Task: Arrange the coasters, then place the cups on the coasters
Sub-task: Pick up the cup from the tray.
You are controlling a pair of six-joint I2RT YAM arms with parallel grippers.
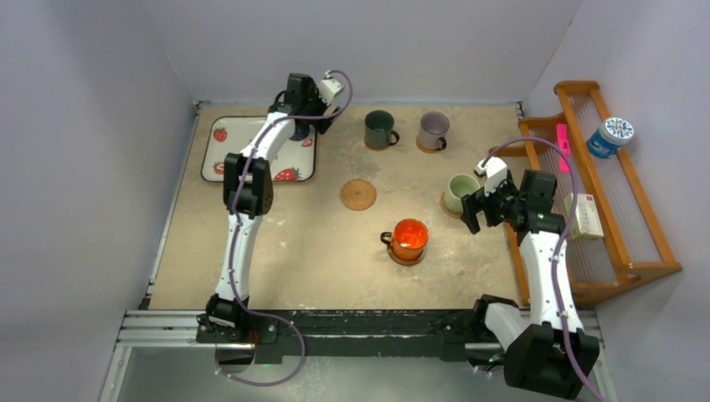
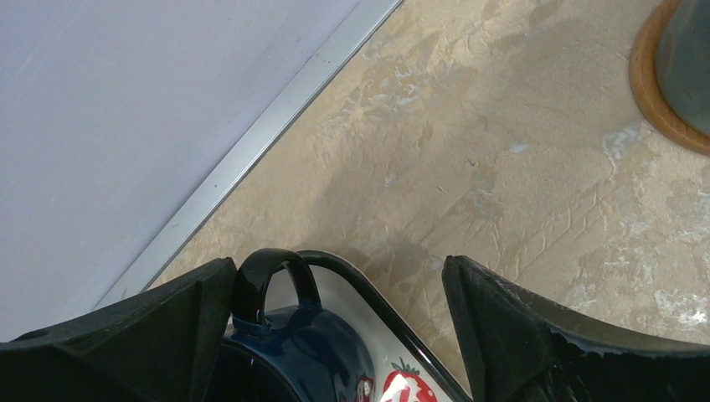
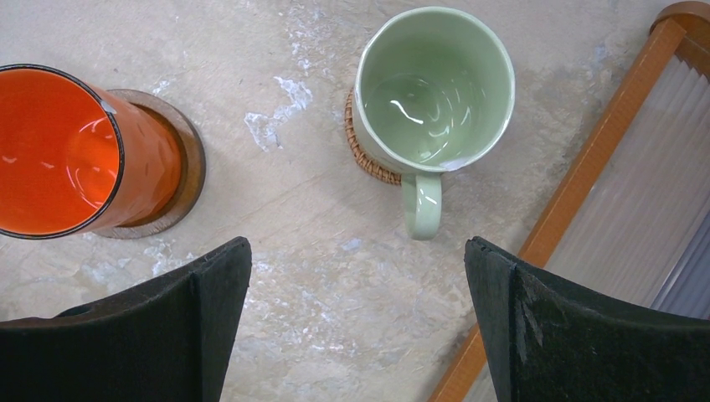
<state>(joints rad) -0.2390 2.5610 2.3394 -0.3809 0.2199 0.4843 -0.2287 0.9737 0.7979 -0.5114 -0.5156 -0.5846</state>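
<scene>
From the top view, we count four cups on coasters: the dark green mug and the mauve mug at the far side, the pale green mug to the right, and the orange mug nearer the arms. One woven coaster lies bare at mid-table. We judge that only the fifth cup is left to move. The left gripper hangs over the far corner of the strawberry tray. The right gripper sits just beside the pale green mug.

In the left wrist view, the left gripper stands wide open and holds nothing. The navy mug stands upright on the tray, its long axis vertical. It sits close to one finger, and its handle points away toward the table's edge rail.

In the right wrist view, the right gripper is spread wide and empty. The pale green mug stands upright on its woven coaster, its handle pointing back toward the fingers. The orange mug sits on a darker coaster.
</scene>
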